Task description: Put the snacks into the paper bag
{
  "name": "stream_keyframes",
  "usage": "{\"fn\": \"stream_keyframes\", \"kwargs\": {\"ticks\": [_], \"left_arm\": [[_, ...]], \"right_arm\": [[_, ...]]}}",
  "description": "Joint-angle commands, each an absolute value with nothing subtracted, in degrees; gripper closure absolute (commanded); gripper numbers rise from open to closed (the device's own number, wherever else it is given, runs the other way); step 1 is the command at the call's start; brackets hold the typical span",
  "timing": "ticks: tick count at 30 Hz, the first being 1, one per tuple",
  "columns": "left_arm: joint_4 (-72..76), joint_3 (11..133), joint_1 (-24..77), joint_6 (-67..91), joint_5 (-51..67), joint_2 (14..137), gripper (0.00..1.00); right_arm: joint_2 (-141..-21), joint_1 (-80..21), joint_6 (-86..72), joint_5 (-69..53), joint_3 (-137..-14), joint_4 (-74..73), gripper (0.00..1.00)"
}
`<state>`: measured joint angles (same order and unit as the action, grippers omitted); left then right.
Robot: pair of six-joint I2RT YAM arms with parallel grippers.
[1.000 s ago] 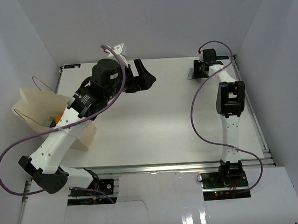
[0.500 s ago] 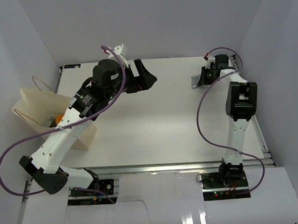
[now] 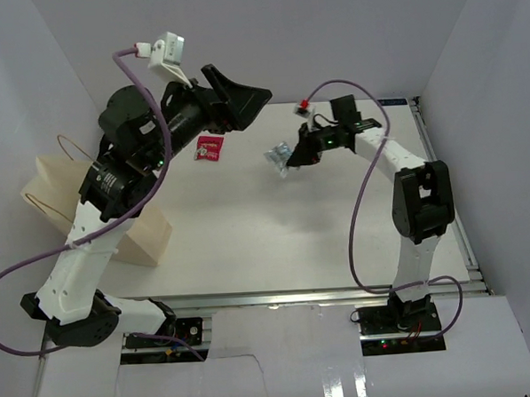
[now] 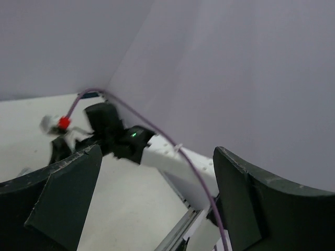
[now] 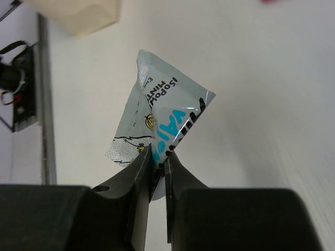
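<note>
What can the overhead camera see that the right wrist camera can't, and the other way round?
Only the top view: the left end effector, open, and the loop handles of the bag. Only the right wrist view: the blue print on the silver packet, and the right end effector pinching its lower edge. Both: that packet and part of the bag.

Right tool point(image 5: 155, 156) swung leftward holding a silver-blue packet point(image 3: 279, 157); left arm point(image 3: 113, 184) lifted.

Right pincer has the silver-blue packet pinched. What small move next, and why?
Probably carry the right pincer leftward toward the paper bag: it is shut on the silver-blue packet, and the bag stands at the far left.
</note>
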<state>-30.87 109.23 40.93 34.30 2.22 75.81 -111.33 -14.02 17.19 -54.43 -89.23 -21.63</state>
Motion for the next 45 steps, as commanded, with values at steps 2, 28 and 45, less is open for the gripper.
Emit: {"fn": "stream_keyframes", "kwargs": {"ticks": [2, 28, 45], "left_arm": [[-26.46, 116.8, 40.69, 33.05, 11.49, 74.97, 0.02], [-17.49, 113.47, 40.61, 42.1, 21.27, 69.26, 0.02], [-17.49, 109.42, 40.61, 43.24, 20.22, 67.85, 0.02]], "right_arm": [[-110.46, -30.3, 11.03, -59.07, -100.93, -21.19, 0.88], [-133.33, -68.55, -11.27, -7.13, -138.34, 20.91, 0.83], [-133.69, -69.26, -1.05, -4.21, -138.34, 23.82, 0.2]]}}
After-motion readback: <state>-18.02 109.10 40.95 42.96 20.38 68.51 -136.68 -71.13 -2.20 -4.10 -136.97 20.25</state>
